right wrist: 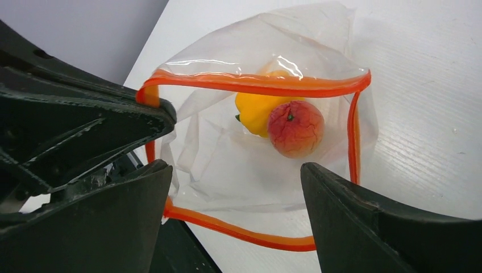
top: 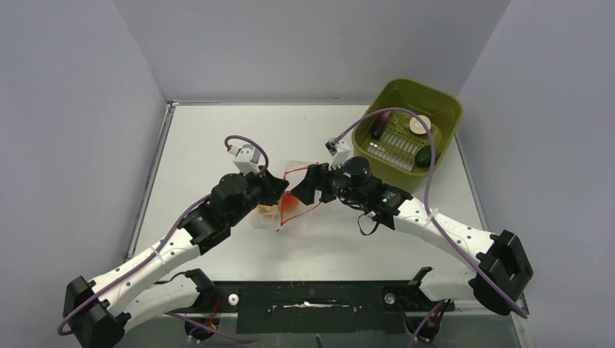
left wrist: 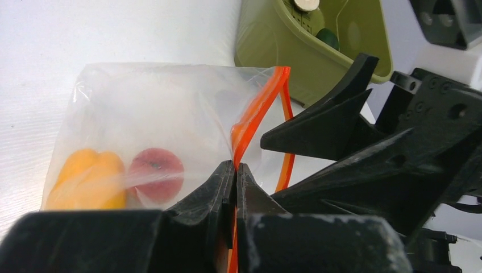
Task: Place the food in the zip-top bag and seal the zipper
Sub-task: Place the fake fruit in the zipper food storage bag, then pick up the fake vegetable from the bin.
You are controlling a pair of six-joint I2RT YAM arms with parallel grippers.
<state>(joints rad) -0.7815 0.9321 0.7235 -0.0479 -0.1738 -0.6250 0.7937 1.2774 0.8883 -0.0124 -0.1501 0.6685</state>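
The clear zip-top bag [top: 294,210] stands with its mouth held open in mid-table. My left gripper [left wrist: 235,168] is shut on the red zipper strip [left wrist: 258,108] at one side of the mouth. The yellow-orange pepper [right wrist: 256,108] and the red-orange fruit [right wrist: 295,128] lie inside the bag [right wrist: 227,165]. My right gripper [right wrist: 236,168] is open and empty, facing the open mouth, its fingers just outside the zipper [right wrist: 256,85]. The pale slice [top: 419,125], the dark purple piece [top: 377,130] and the dark green piece [top: 422,156] lie in the olive basket [top: 444,101].
The olive-green basket [left wrist: 267,51] stands at the back right, close behind my right arm. Purple cables loop over both wrists. Grey walls enclose the table on three sides.
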